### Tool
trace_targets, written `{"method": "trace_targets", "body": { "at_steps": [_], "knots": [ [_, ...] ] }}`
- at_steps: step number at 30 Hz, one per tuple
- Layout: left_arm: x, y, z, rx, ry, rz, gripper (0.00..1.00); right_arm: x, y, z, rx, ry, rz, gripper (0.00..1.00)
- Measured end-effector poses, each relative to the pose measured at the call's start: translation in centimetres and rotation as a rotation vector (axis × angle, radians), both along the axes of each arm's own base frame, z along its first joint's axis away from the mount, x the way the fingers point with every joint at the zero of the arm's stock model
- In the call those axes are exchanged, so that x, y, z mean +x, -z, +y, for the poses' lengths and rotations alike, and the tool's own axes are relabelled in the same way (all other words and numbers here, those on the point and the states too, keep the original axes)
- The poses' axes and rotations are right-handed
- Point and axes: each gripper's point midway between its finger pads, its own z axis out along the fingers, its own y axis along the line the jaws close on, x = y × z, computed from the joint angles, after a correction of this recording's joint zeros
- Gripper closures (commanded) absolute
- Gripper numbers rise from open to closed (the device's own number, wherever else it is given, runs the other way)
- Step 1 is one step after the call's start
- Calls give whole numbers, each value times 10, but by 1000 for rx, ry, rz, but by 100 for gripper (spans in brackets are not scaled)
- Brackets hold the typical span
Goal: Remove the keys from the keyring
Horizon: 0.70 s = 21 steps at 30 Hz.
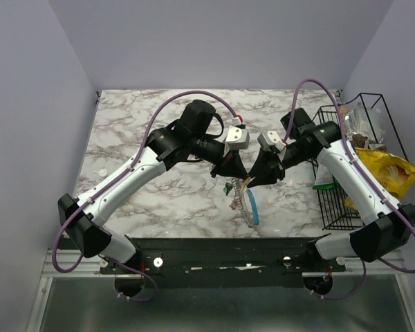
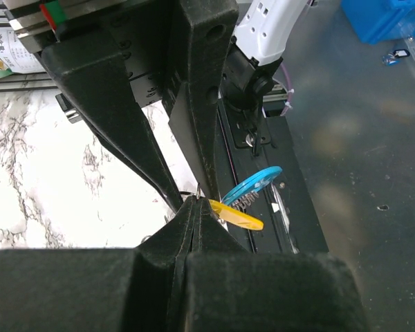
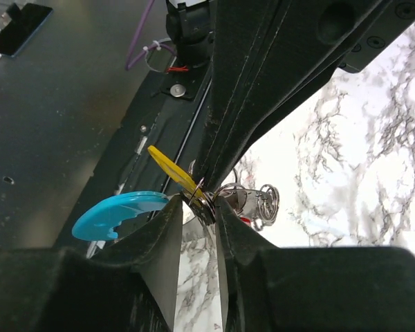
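Both grippers meet above the middle of the marble table [image 1: 138,131]. My left gripper [image 2: 196,202] is shut on a thin wire loop of the keyring [image 2: 197,188] that pokes out at its tips. My right gripper [image 3: 197,204] is closing on the keyring [image 3: 207,207] between its fingertips. The yellow key [image 3: 169,168] and a flat blue piece [image 3: 114,211] stick out to the left of it. Silver rings [image 3: 259,200] and a bit of red show to the right. In the top view the bunch of keys [image 1: 238,197] hangs below both grippers.
A black wire basket [image 1: 373,104] with snack bags, one of them yellow [image 1: 391,173], stands at the table's right edge. The black base rail [image 1: 221,249] runs along the near edge, under the hanging bunch.
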Motion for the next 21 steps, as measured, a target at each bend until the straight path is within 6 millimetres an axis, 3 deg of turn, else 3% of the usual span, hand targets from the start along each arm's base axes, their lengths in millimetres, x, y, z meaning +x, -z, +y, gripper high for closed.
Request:
{"method": "trace_targets", "body": {
  "at_steps": [2, 8, 21],
  "knots": [
    [0, 0, 0, 0, 0, 0, 100, 0, 0, 0, -2, 5, 7, 72],
    [0, 0, 0, -1, 1, 0, 100, -3, -5, -2, -5, 15, -6, 99],
    [6, 5, 1, 10, -31, -43, 100, 3, -2, -7, -92, 84, 22, 99]
  ]
}}
